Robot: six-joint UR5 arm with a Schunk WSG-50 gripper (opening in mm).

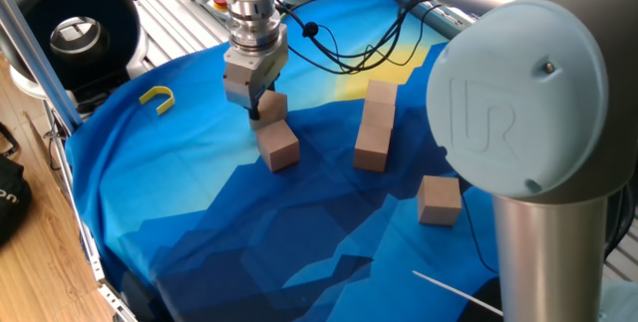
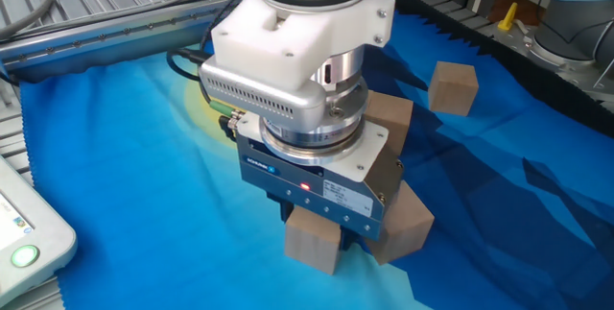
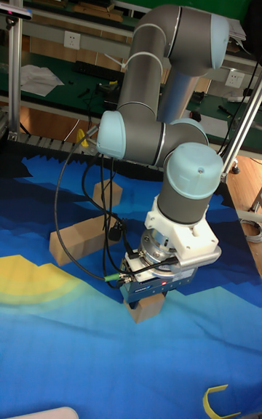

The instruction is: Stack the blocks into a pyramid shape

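Tall fixed view: we lower the gripper (image 3: 149,301) around a block (image 3: 148,308); jaws' grip, we cannot tell.

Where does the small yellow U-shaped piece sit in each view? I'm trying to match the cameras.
One fixed view: yellow U-shaped piece at left, on the blue cloth.
Other fixed view: not identifiable.
Tall fixed view: bottom right edge.
Shared landmark: the gripper.
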